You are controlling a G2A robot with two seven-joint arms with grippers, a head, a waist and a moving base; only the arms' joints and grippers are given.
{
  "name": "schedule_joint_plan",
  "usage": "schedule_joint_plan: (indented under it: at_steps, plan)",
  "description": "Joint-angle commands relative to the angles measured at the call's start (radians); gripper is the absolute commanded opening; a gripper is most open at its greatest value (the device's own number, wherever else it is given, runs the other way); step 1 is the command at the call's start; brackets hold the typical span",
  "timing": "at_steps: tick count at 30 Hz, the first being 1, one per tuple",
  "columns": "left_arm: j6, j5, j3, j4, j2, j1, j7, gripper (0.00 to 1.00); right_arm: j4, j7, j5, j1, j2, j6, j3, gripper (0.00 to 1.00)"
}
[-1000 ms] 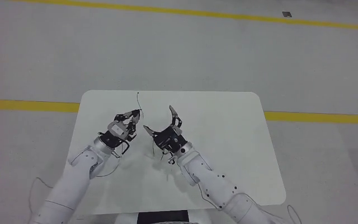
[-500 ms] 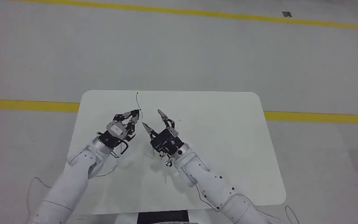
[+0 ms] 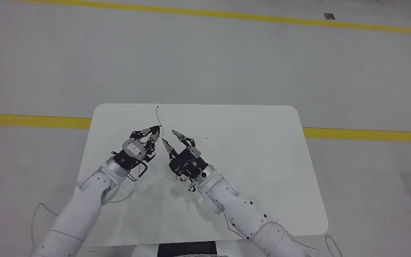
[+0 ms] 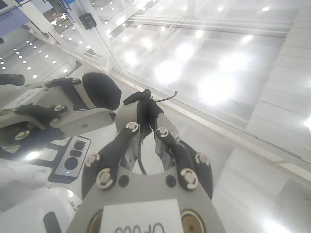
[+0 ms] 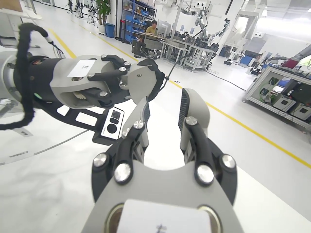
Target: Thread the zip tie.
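My top camera looks steeply down from above my arms onto the table. My left wrist camera sits close behind my left gripper, tilted up toward the ceiling. My right wrist camera, close behind my right gripper, faces across the workshop floor and also catches my left gripper.

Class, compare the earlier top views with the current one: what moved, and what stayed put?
The right gripper, open, moved toward the left gripper, its jaws spread less wide than before; it took hold of nothing. The left gripper stayed in place, shut on the zip tie.
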Motion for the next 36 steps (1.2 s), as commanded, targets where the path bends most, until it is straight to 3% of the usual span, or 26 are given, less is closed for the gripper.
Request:
schedule_joint_plan:
  at_steps: [1, 23, 36]
  plan:
    - [0.000, 0.000, 0.000, 0.000, 0.000, 0.000, 0.000, 0.00, 0.002, -0.002, 0.000, 0.001, -0.003, 0.001, 0.000, 0.26]
    - [0.000, 0.000, 0.000, 0.000, 0.000, 0.000, 0.000, 0.00, 0.010, -0.013, 0.000, 0.011, -0.022, 0.002, -0.014, 0.20]
    - [0.000, 0.000, 0.000, 0.000, 0.000, 0.000, 0.000, 0.00, 0.025, -0.010, 0.000, 0.030, -0.032, 0.031, -0.031, 0.18]
